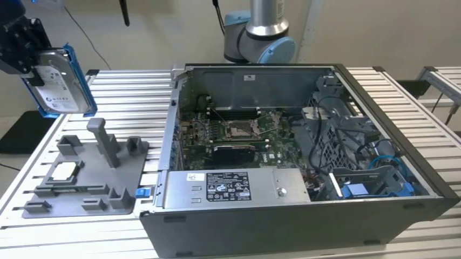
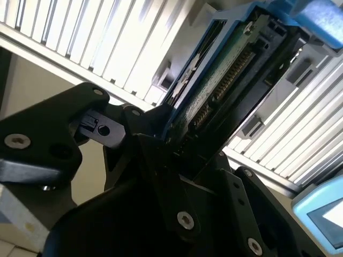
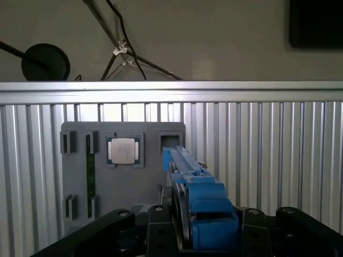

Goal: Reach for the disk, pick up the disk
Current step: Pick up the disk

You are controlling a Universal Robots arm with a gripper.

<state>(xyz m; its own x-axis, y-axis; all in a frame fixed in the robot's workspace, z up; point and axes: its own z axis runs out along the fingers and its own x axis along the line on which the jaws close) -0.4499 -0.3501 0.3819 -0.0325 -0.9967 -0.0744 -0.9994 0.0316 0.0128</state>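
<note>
**Disk gripped and clear of the table**

At the upper left of the exterior view the disk (image 1: 63, 81) hangs on edge above the table (image 1: 122, 86), with the jaws clamped on its upper end. We judge it stiff, dense and shock-sensitive, with slick metal faces. The blue frame edges look the safer hold, away from the bare circuit board (image 2: 214, 91). Moving right, we count one disk, one grey fixture tray (image 1: 86, 181), one square chip (image 1: 63, 171) and one open computer case (image 1: 273, 226).

The exterior view looks down slantwise over the whole slatted desk (image 1: 407, 108) from well back. Both wrist views ride close behind the claw (image 3: 206, 233), facing the desk, sharing the disk (image 3: 199, 206) it grips.
</note>
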